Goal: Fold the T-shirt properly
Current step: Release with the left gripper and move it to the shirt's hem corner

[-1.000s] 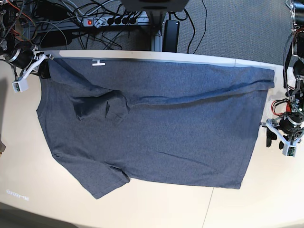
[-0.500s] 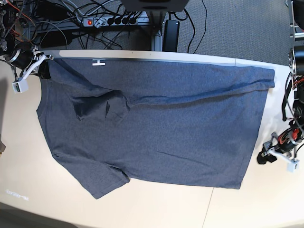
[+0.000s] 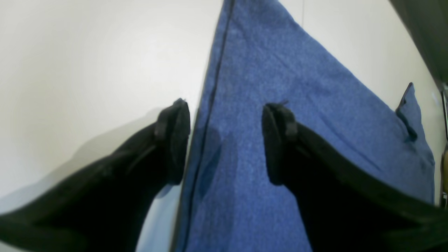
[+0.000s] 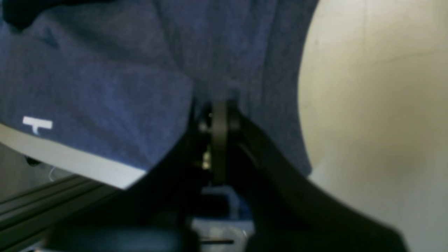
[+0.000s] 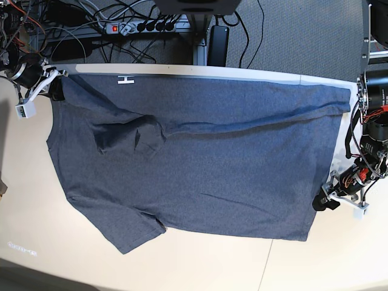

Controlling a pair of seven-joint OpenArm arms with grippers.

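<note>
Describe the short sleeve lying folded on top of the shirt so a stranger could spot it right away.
A dark blue-grey T-shirt is spread over the pale table. Look on its body, left of the middle in the base view. The folded sleeve lies there as a darker, wrinkled flap; the other sleeve lies flat on the table.

Two arms: black fingers (image 3: pixel 280 140) with matte pads, white plastic gripper brackets (image 5: pixel 359 209), silver-black motor housings (image 5: pixel 376 97), loose red and black cables (image 5: pixel 367 130).

One T-shirt (image 5: pixel 200 163), two grippers (image 3: pixel 224 140) (image 4: pixel 218 140), perhaps one power strip (image 5: pixel 142 25).
</note>
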